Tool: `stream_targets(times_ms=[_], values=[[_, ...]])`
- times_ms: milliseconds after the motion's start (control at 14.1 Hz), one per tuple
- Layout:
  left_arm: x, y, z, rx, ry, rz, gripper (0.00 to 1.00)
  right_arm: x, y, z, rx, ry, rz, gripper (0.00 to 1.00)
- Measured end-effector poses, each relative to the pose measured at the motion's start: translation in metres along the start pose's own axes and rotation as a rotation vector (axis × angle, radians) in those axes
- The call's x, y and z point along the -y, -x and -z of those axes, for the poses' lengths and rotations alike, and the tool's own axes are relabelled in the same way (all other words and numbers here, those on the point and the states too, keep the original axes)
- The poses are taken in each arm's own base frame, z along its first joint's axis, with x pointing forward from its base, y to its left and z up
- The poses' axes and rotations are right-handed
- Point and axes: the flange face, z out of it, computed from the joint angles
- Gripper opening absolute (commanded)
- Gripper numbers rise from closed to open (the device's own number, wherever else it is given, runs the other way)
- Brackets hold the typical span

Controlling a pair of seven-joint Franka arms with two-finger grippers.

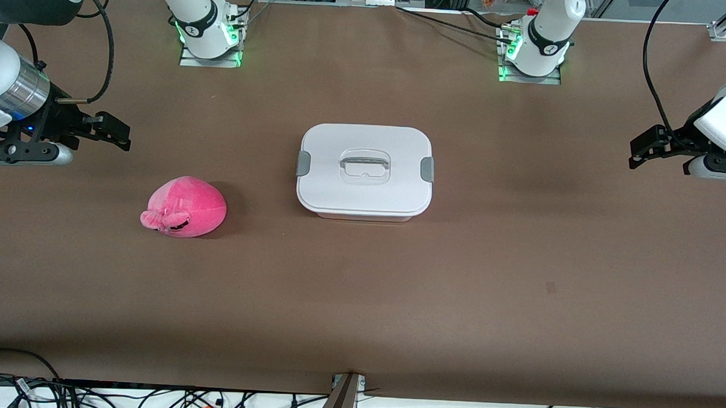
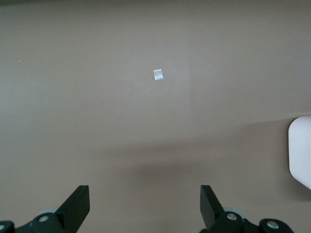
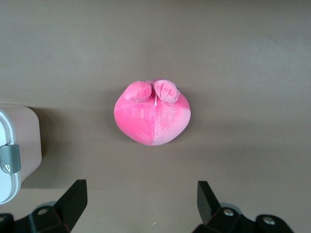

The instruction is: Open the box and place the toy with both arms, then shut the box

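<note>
Brown worktop point(image 1: 359, 300) carries only two things of my task, and nothing of the task is started yet. The box point(image 1: 365, 171) sits in the middle of the worktop, a little closer to the edge where my bases stand than to the camera's edge. Its white lid point(image 1: 365, 145) is on, and both grey clips point(image 1: 303, 163) look pressed down at its short ends. The toy point(image 1: 185, 207) lies alone on the bare worktop, beside the box toward my right arm's end and slightly nearer to the camera's edge.

My right gripper point(image 1: 113, 130) hangs in the air over the worktop's end on the right arm's side, with its jaws spread wide and holding nothing. In the right wrist view the toy point(image 3: 152, 115) is ahead of the jaws, well apart from them, and one corner of the box point(image 3: 17, 155) with a clip shows at the border. My left gripper point(image 1: 646, 148) hangs over the other end of the worktop, also with wide and empty jaws. The left wrist view shows mostly bare worktop and only a small piece of the lid point(image 2: 300, 151).

I judge that the step in hand is the opening. The next move asks both grippers to come down to the two clips, one at each end, and release them before the lid can lift.
</note>
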Motion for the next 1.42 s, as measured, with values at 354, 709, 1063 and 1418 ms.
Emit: stream_targets(times_ms=[354, 709, 1063, 1418], values=[[-0.0005, 0.0001, 0.0000, 0.001, 0.000, -0.001, 1.00, 0.0000, 0.0000, 0.0000, 0.000, 0.000, 0.000, 1.00], [-0.0005, 0.0002, 0.0000, 0.002, 0.000, -0.001, 1.00, 0.0000, -0.0001, 0.0000, -0.001, 0.000, 0.000, 1.00], [-0.0005, 0.0008, -0.0003, 0.007, 0.000, -0.001, 1.00, 0.0000, -0.0001, 0.0001, -0.001, 0.000, 0.000, 1.00], [-0.0006, 0.0021, -0.0009, 0.019, 0.001, -0.001, 1.00, 0.0000, -0.0006, 0.0005, -0.006, 0.000, 0.000, 1.00]])
